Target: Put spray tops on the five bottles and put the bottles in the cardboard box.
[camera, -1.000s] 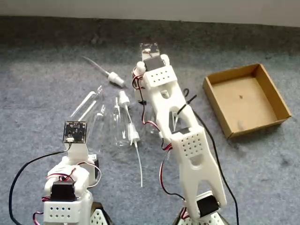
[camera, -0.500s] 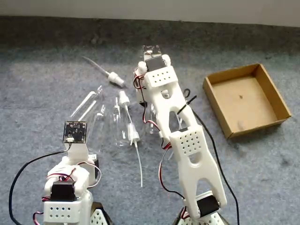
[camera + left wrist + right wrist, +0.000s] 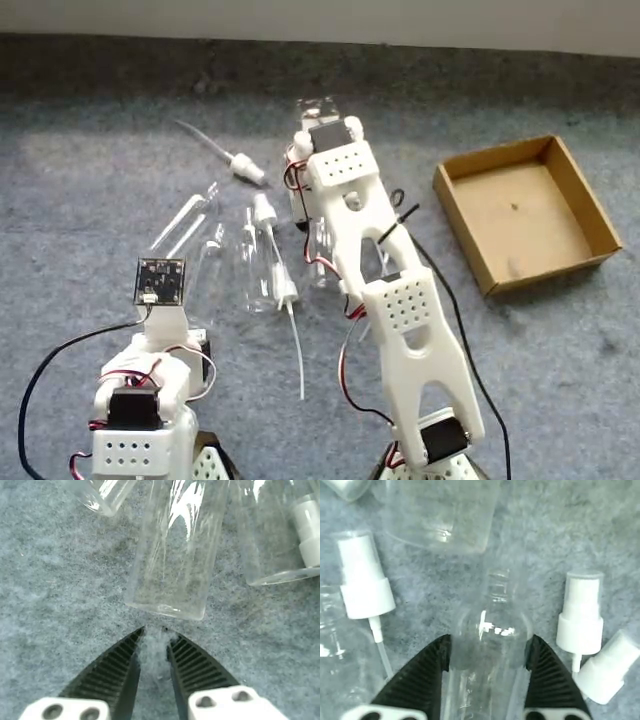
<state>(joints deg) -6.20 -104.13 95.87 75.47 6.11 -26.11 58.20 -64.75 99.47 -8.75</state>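
My right gripper (image 3: 489, 642) is shut on a clear bottle (image 3: 495, 610) without a top, one finger against each shoulder, the neck pointing away from the wrist. In the high view this gripper (image 3: 320, 112) is at the far middle of the carpet. White spray tops (image 3: 365, 580) (image 3: 580, 615) lie on either side of the held bottle. My left gripper (image 3: 156, 634) hovers over the carpet, open by a narrow gap and holding nothing, just short of the base of a clear bottle (image 3: 172, 555). The cardboard box (image 3: 455, 195) stands empty at the right.
More clear bottles (image 3: 190, 225) (image 3: 255, 262) lie in the middle left, with spray tops (image 3: 243, 166) (image 3: 265, 208) (image 3: 287, 292) and their long tubes among them. The right arm (image 3: 405, 320) stretches over another bottle. Grey carpet covers the table.
The right arm has barely moved, but its gripper has closed on the bottle. The left arm has not moved.
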